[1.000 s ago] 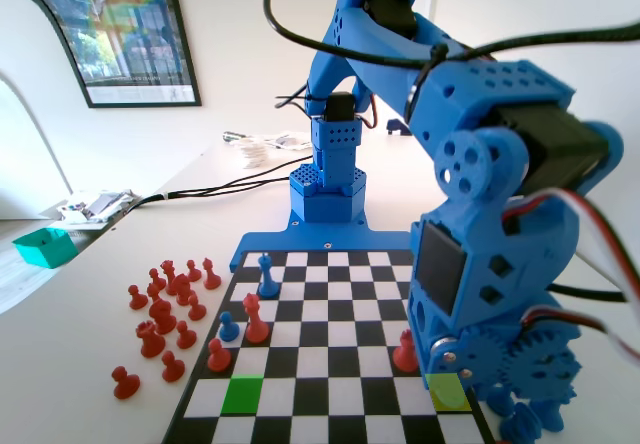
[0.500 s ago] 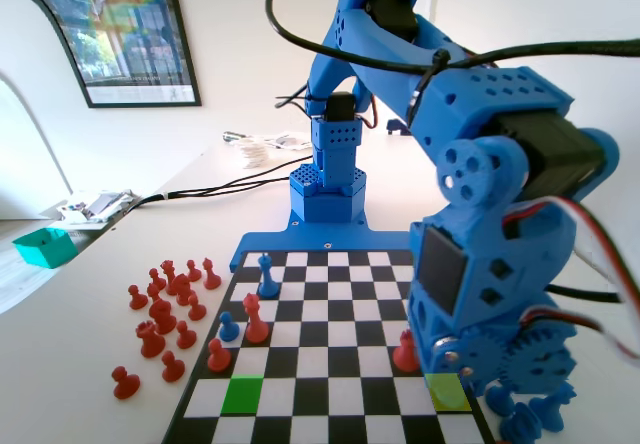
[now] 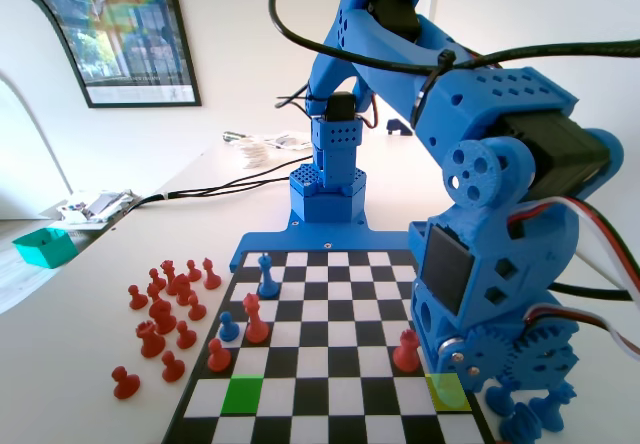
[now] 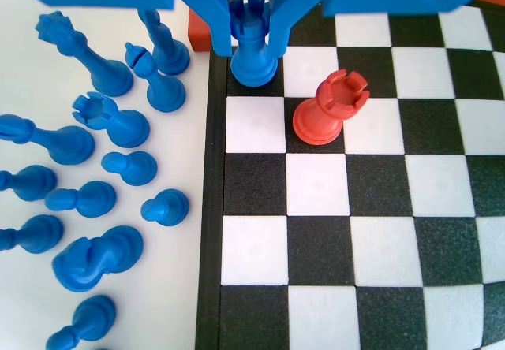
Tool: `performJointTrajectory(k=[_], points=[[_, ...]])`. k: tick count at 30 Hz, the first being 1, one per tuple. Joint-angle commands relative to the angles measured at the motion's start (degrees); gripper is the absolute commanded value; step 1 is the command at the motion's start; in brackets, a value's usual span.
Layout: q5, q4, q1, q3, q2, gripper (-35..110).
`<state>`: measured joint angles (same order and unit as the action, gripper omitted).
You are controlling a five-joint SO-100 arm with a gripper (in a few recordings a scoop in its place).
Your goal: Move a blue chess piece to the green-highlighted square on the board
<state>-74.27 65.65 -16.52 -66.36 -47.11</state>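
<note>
**Over the board's corner, jaws around a blue rook**

At the near right corner of the board [image 3: 330, 364] in the fixed view, the blue arm reaches out from its base at the far end, bends at a high elbow and folds steeply down, its wrist block hanging low beside the yellow square [image 3: 447, 391]. The gripper [image 4: 253, 41] shows in the wrist view — its two jaws drop from the top edge and close on either side of a blue rook [image 4: 252, 44] with a notched crown, which stands on a dark square by the board's black rim. A red rook [image 4: 328, 109] stands just beside it, one square diagonally off, apart from the jaws.

The blue chess piece [image 3: 228, 326] — a short pawn — stands on the left side of the board in the fixed view, next to a taller red piece [image 3: 255, 321]. The green-highlighted square [image 3: 241, 394] lies bare two rows nearer the camera. Spare blue pieces [image 4: 95, 169] lie scattered on the table beyond the rim in the wrist view.
</note>
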Motion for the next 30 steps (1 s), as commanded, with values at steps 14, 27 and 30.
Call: performJointTrajectory(k=[14, 27, 30], points=[[3.16, 4.92, 5.98, 7.56, -8.79, 1], [4.48, 5.45, 18.72, 6.15, -11.78, 1], [3.69, 5.27, 22.15, 6.06, -11.6, 1]])
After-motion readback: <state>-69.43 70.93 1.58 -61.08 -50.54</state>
